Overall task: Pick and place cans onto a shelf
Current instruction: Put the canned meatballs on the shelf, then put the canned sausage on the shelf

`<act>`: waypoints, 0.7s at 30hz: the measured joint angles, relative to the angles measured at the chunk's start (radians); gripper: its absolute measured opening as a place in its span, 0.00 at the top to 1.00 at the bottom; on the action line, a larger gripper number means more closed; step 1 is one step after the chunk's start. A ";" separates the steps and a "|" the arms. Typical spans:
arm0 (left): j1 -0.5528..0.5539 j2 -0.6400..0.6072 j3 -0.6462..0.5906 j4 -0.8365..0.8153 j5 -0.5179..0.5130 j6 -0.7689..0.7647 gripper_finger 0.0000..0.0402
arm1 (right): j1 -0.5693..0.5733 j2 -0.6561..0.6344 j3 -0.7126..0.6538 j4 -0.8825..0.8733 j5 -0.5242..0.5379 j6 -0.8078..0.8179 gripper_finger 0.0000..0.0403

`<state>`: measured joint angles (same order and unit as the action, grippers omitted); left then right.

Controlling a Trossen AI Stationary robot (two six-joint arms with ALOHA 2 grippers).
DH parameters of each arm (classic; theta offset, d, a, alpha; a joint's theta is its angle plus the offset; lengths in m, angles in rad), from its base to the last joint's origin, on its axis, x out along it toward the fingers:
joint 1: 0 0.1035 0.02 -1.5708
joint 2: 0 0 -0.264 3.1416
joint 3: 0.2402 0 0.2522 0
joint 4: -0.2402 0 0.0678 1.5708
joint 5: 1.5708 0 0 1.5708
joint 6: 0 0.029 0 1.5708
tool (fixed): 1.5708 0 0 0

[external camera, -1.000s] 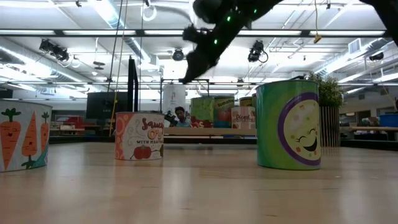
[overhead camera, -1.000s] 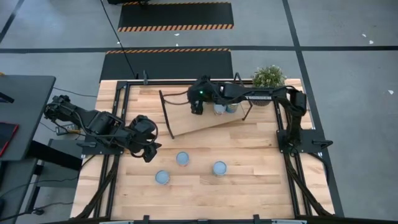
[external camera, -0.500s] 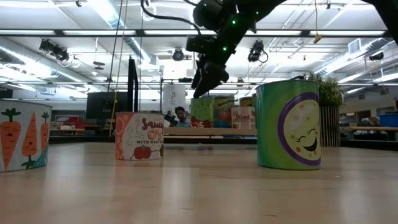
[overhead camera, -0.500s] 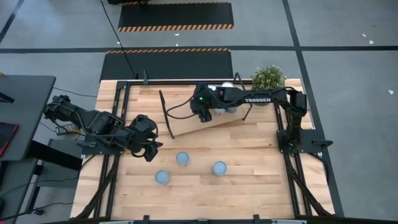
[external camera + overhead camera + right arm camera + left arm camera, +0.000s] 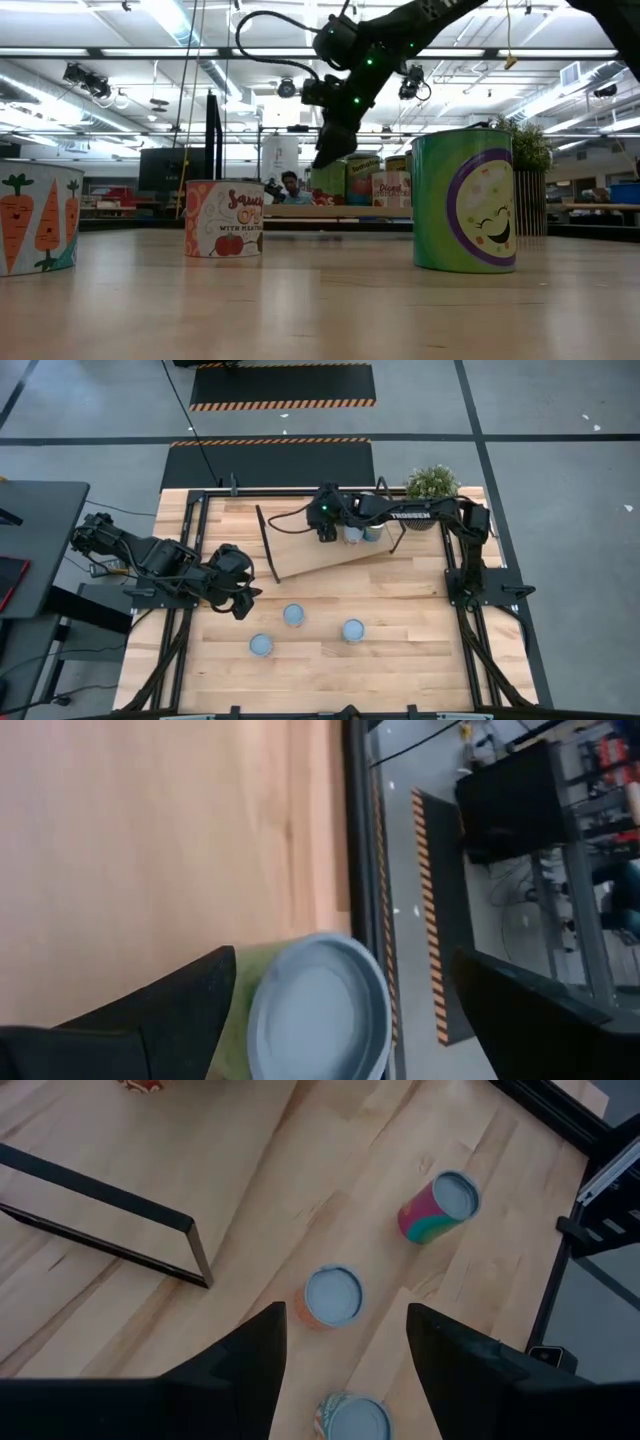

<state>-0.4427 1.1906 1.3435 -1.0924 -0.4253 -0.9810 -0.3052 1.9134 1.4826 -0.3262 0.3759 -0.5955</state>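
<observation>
The shelf (image 5: 320,557), a light-wood board with black frame ends, lies tilted at the table's far middle. Two cans (image 5: 352,534) (image 5: 372,532) stand on its far right part. My right gripper (image 5: 326,528) hangs open over the board. A green-sided can with a pale grey top (image 5: 315,1010) stands between its spread fingers, and I see no touch. Three more cans stand on the tabletop nearer the front (image 5: 293,615) (image 5: 261,645) (image 5: 353,630). My left gripper (image 5: 238,597) waits open at the table's left and is empty.
A potted plant (image 5: 432,484) stands at the far right corner beside the shelf. The shelf's black frame end (image 5: 110,1215) lies behind and to the right of my left gripper. In the low view the three table cans (image 5: 35,220) (image 5: 225,232) (image 5: 465,200) stand in front of the shelf.
My right gripper has come down toward the shelf board and shifted slightly toward the table's right. My left arm has kept still, and the cans on the table have not moved.
</observation>
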 joint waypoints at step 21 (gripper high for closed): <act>-0.014 0.079 -0.067 0.051 0.031 -0.004 0.47 | 0.261 -0.027 0.195 -0.376 -0.225 0.487 0.07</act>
<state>-0.4565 1.2694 1.2765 -1.0417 -0.3948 -0.9847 -0.0447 1.8865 1.6775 -0.7024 0.1506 -0.1089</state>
